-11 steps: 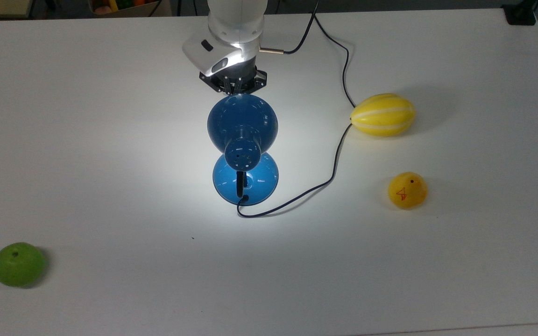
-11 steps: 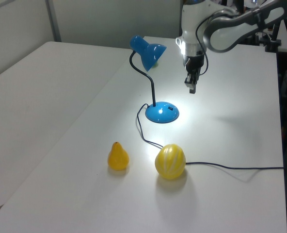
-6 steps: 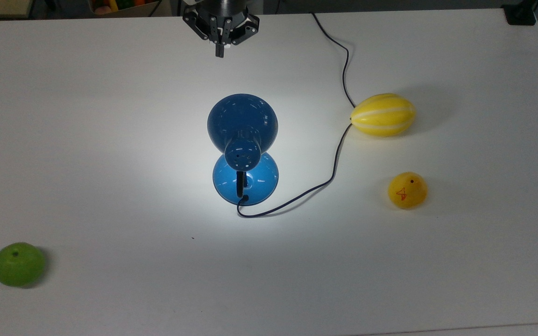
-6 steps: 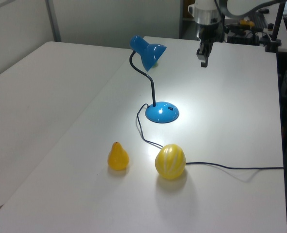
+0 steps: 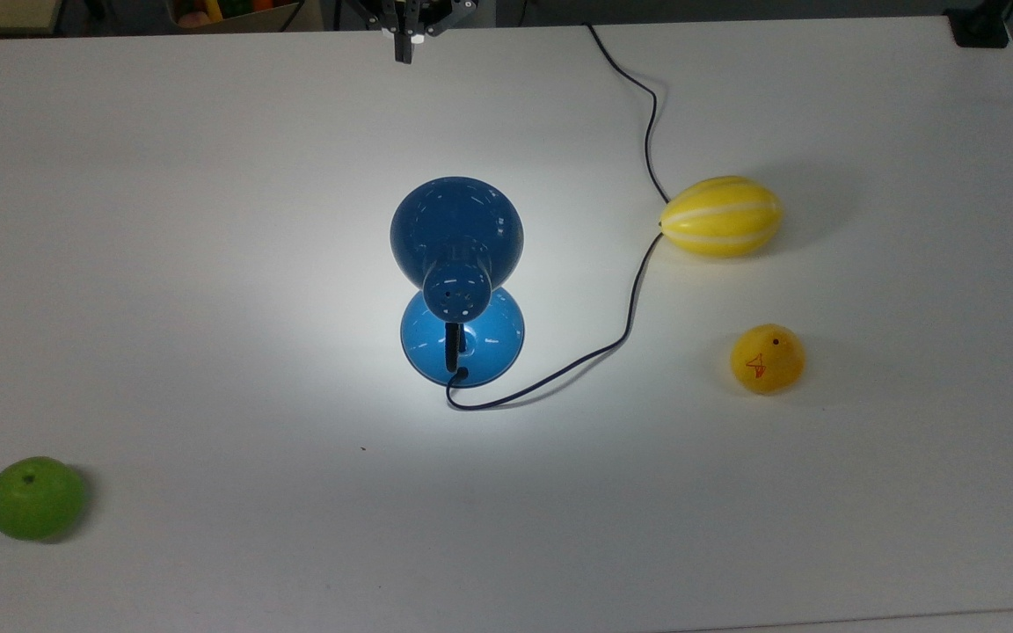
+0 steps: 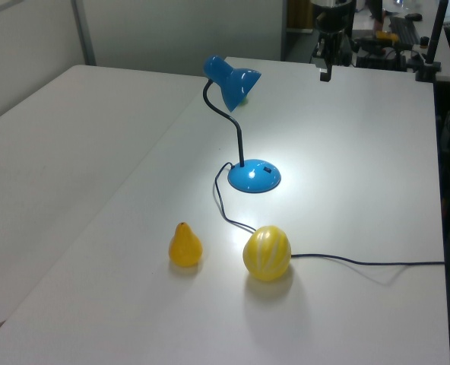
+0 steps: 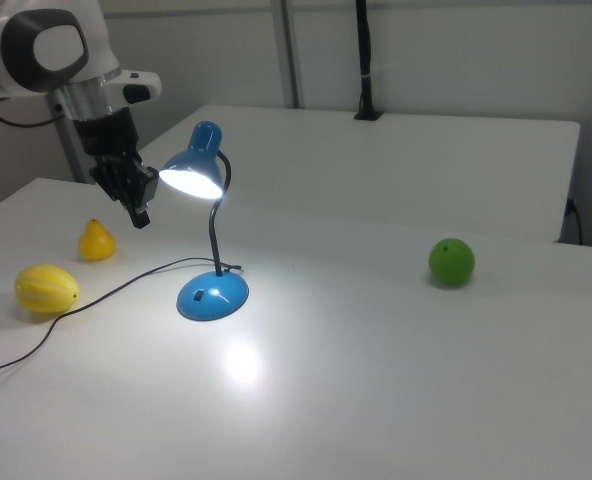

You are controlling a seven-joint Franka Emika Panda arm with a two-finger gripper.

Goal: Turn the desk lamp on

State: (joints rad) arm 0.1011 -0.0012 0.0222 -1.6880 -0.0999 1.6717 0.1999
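The blue desk lamp (image 5: pixel 456 230) stands mid-table on its round base (image 5: pixel 462 338), and a bright pool of light lies on the table around it. In the right view its dome shade (image 7: pixel 196 170) glows from inside. A thin black cord (image 5: pixel 638 264) runs from the base to the table's far edge. My gripper (image 5: pixel 404 53) hangs at the top view's upper edge, well away from the shade, shut on nothing. The left view has the gripper (image 6: pixel 325 74) high and behind the lamp (image 6: pixel 232 80). In the right view the gripper (image 7: pixel 141 215) hovers left of the shade.
A yellow striped melon (image 5: pixel 720 216) lies against the cord at the top view's right. A yellow pear (image 5: pixel 768 358) sits below it. A green apple (image 5: pixel 35 498) rests at the lower left. The white table (image 5: pixel 207 176) spreads wide around the lamp.
My gripper has risen from beside the lamp shade. The lamp is lit in every frame and has not moved.
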